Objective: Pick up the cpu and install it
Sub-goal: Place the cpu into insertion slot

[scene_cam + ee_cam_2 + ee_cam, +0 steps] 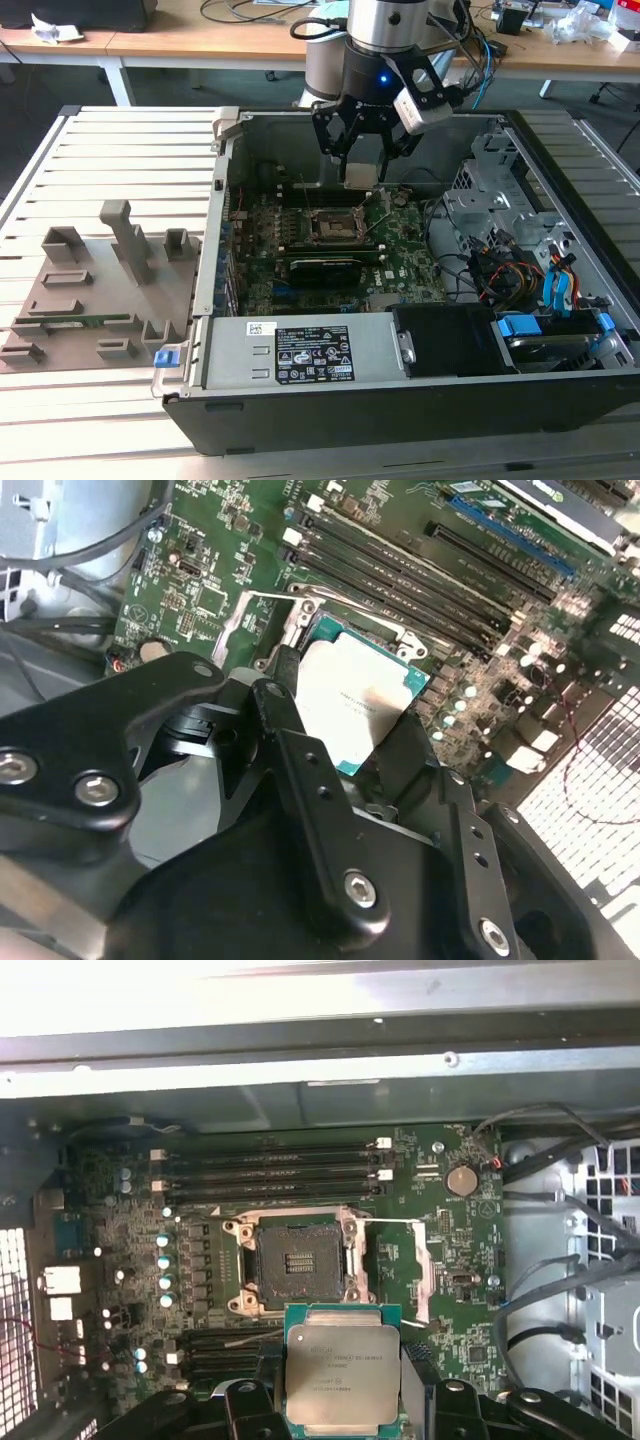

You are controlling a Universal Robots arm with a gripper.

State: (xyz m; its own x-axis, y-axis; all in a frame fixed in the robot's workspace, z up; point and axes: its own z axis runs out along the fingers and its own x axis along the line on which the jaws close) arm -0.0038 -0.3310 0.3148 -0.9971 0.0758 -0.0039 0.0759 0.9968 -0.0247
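Note:
The cpu (360, 176) is a small square chip with a silvery top and a thin pale-green rim. My gripper (362, 150) is shut on it and holds it inside the open computer case (420, 400), above the green motherboard (410, 265). In the first wrist view the cpu (340, 1365) hangs between the black fingers (250, 1400), just short of the open dark socket (297, 1260). In the second wrist view the cpu (355, 695) sits between my fingers (290, 720) and covers part of the socket frame (250, 620).
The socket's metal bracket (420, 1270) is swung open to one side. Memory slots (270, 1170) run beside the socket. A long black card (330, 268), a black box (450, 335) and a drive cage with cables (500, 230) crowd the case. A grey fixture (100, 290) lies at the exterior view's left.

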